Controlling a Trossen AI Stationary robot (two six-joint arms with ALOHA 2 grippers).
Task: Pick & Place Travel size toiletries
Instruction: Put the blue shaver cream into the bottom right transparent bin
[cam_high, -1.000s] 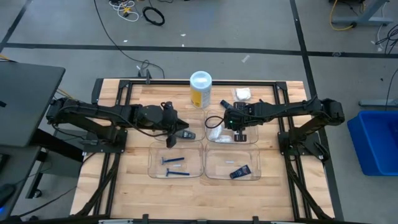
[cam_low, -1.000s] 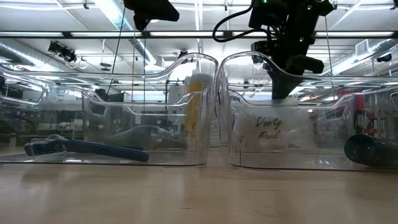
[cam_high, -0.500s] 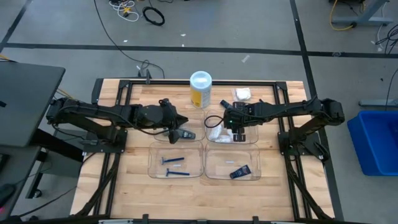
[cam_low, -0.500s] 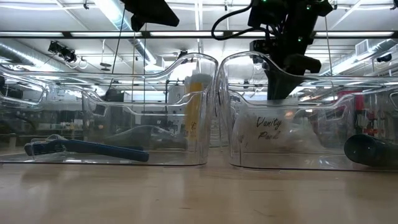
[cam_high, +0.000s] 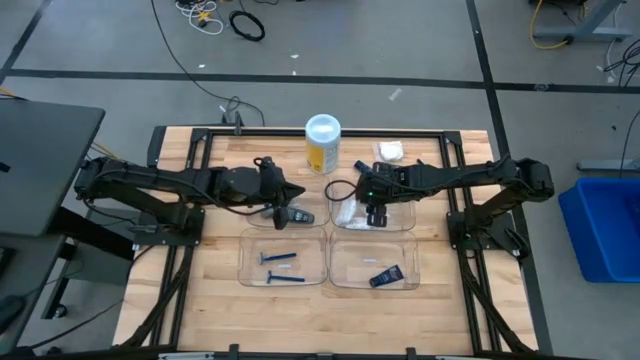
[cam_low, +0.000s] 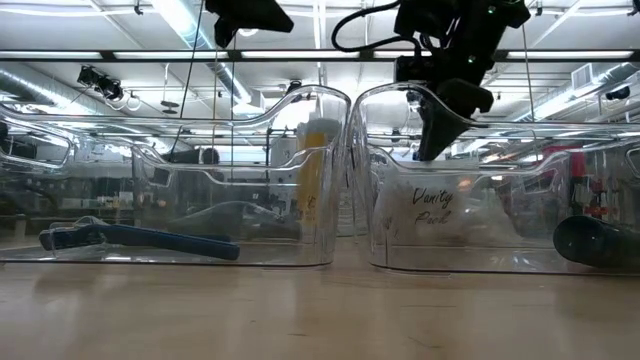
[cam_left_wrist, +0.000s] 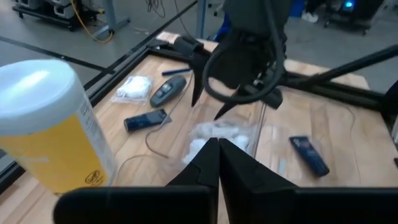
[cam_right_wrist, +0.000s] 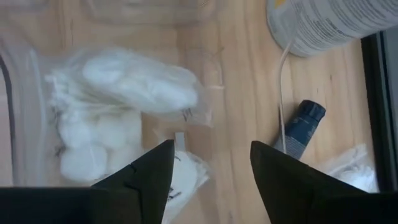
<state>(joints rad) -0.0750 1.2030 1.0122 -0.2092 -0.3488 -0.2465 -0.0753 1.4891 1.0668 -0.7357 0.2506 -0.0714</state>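
Note:
My right gripper hangs open above the far right clear tray, fingers pointing down over the white crinkly packets that lie on the tray's floor. It touches nothing. My left gripper is shut and holds nothing, raised over the far left tray and pointing toward the right arm. Two blue razors lie in the near left tray. A dark blue tube lies in the near right tray.
A tall yellow canister with a white lid stands at the far middle. Beside it on the bare wood lie a white packet, a grey oval stick and a dark blue tube. The rim of a clear tray runs near the tube.
My right gripper has opened above the packets in the far right tray and tipped a little, staying in place. The packets lie where they were.

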